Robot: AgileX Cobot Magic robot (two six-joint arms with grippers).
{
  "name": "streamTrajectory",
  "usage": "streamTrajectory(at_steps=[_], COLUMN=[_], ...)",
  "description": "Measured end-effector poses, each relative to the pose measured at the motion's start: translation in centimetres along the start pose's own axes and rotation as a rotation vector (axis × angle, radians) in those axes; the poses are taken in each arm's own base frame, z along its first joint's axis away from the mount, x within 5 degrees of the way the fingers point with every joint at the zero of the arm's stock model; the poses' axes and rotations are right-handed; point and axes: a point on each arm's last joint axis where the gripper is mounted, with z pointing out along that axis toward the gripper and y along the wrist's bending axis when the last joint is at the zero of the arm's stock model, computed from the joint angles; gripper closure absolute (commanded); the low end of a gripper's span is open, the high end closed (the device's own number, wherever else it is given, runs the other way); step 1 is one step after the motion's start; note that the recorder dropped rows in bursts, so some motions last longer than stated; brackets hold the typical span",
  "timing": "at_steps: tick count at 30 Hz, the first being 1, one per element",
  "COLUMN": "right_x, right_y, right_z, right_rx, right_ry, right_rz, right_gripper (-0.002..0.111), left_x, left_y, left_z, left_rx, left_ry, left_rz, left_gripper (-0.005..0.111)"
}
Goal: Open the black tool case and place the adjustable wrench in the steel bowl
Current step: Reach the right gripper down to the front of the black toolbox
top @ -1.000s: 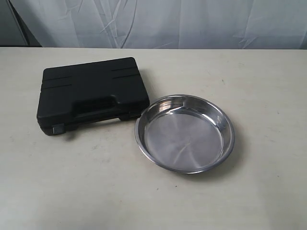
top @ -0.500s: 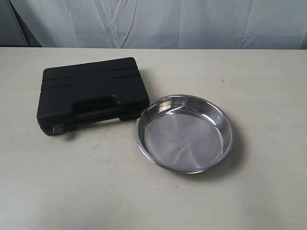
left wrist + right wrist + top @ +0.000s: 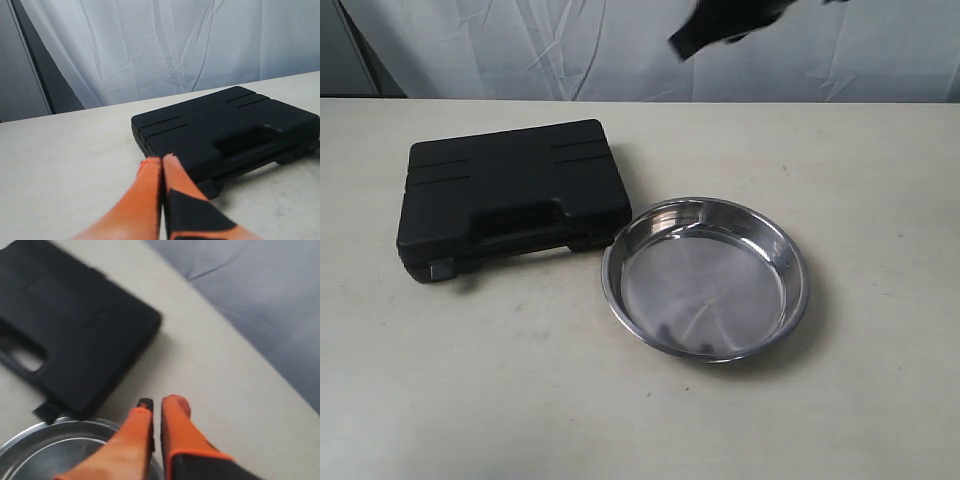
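The black tool case (image 3: 510,190) lies closed on the table, handle side toward the front, just left of the steel bowl (image 3: 607,285), which holds nothing. The adjustable wrench is hidden. My left gripper (image 3: 162,160) is shut with nothing in it, well above the table, away from the case (image 3: 230,127). My right gripper (image 3: 157,406) is shut and holds nothing; it hangs above the bowl's rim (image 3: 100,422) beside the case (image 3: 70,335). A dark blurred part of the right arm (image 3: 725,22) shows at the top of the exterior view.
The beige table (image 3: 880,180) stretches to the right of the bowl and in front of both objects. A white curtain (image 3: 620,50) hangs behind the table's far edge.
The right arm's dark shape has come into the top of the exterior view, and a dark reflection shows in the bowl. Case and bowl have not moved.
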Motion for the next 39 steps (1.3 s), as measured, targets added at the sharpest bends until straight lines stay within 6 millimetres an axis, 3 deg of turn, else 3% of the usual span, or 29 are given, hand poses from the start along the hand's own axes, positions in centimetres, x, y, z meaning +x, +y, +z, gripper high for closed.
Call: streamTrajectory(at_steps=[4, 7, 13, 19, 39], right_x=[-1.5, -2.0, -2.1, -2.0, 0.6], right_y=[4.1, 7.6, 12.0, 15.0, 16.6], right_z=[5.4, 8.7, 13.6, 16.2, 20.6], right_rx=[-0.262, -0.365, -0.3, -0.252, -0.272], right_ry=[0.09, 0.147, 0.241, 0.219, 0.254], right_rz=[-0.201, -0.335, -0.62, -0.743, -0.776], right_gripper=[0.064, 0.062, 0.062, 0.062, 0.062], left_x=[0.0, 0.0, 0.0, 0.0, 0.0], left_y=[0.0, 0.0, 0.0, 0.0, 0.0], left_z=[0.0, 0.0, 0.0, 0.0, 0.0], left_rx=[0.0, 0.0, 0.0, 0.0, 0.0], left_ry=[0.0, 0.0, 0.0, 0.0, 0.0], left_rz=[0.0, 0.0, 0.0, 0.0, 0.0], left_gripper=[0.106, 0.106, 0.106, 0.106, 0.106])
